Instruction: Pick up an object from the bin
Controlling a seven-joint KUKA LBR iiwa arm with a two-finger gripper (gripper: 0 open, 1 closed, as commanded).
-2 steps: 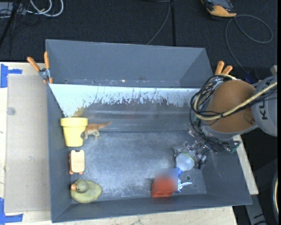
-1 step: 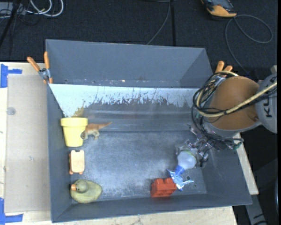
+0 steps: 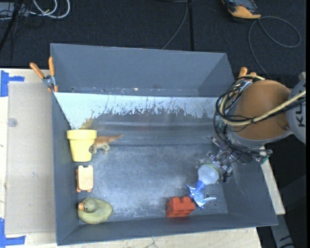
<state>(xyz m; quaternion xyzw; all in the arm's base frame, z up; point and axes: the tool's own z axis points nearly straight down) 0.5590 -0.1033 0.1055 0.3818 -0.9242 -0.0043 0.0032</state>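
My gripper (image 3: 223,160) hangs low at the right side of the bin, under the arm's orange cover. Directly at its lower left lies a pale blue toy (image 3: 207,175) with a rounded, whitish top and a darker blue spiky end (image 3: 199,195) pointing toward the bin's front. The rounded top is touching or very nearly touching the gripper's tip; I cannot tell whether it is held. A red block (image 3: 180,206) lies just left of the toy's spiky end, near the front wall.
Along the left wall sit a yellow flowerpot (image 3: 81,143) on its side, a small brown dinosaur (image 3: 101,145), a peach rectangular block (image 3: 84,177) and a yellow-green duck (image 3: 94,210). The arm's cables crowd the right wall.
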